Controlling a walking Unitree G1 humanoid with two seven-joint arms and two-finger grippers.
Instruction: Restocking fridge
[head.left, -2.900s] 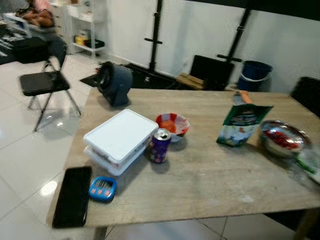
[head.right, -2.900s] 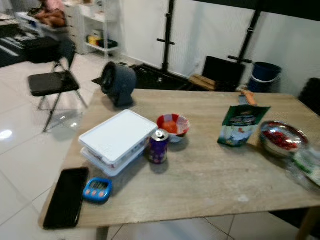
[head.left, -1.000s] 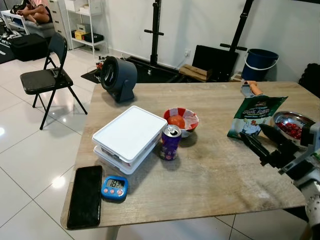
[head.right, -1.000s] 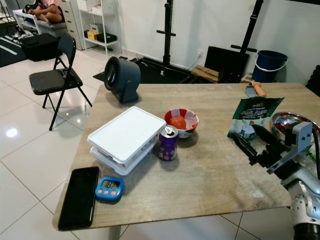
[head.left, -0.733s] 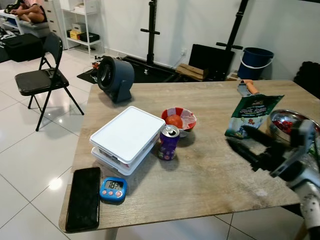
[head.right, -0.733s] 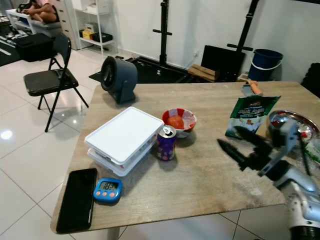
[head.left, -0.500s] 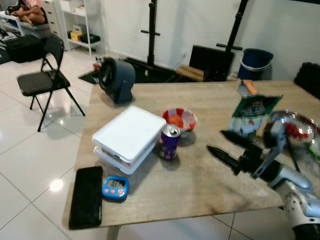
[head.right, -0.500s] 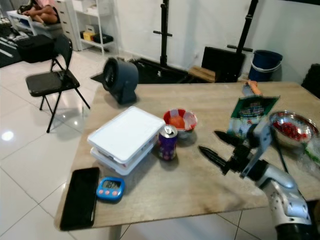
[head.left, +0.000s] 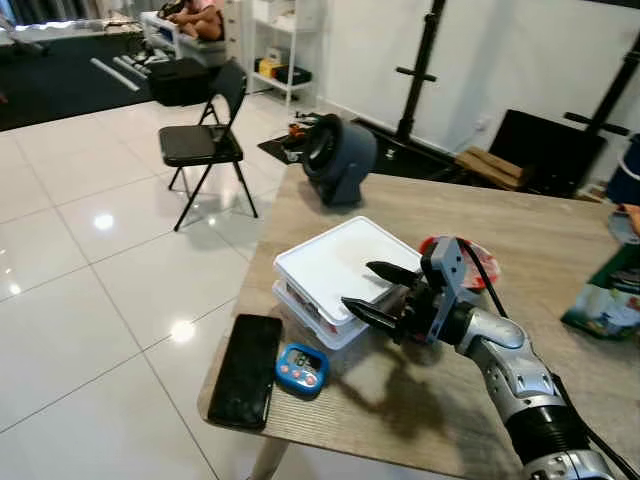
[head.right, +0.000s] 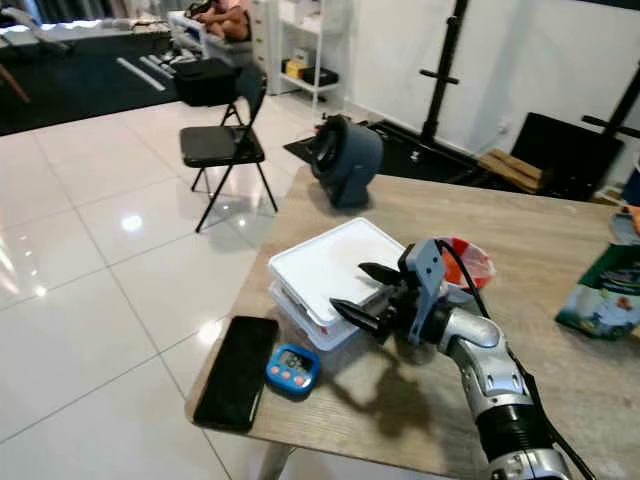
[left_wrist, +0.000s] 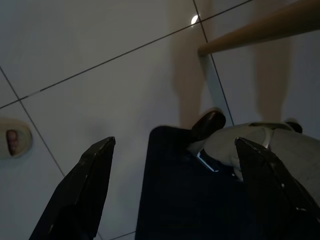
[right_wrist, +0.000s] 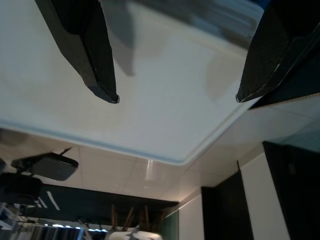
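Reaching over the table (head.left: 560, 260), the right gripper (head.left: 382, 289) spreads its fingers across the white box (head.left: 335, 262), likely to clear its width. Right wrist view: fingertips (right_wrist: 102, 75) straddle the lid. Left wrist view: left gripper (left_wrist: 175, 200) hangs parted above the floor (left_wrist: 100, 50), idle.

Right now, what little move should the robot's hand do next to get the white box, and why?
Probably ease the right gripper a bit further forward over the white box, so the box's near edge sits between the open fingers, then close. The fingers are spread wide, with one above the lid and one by the edge, gripping nothing yet.
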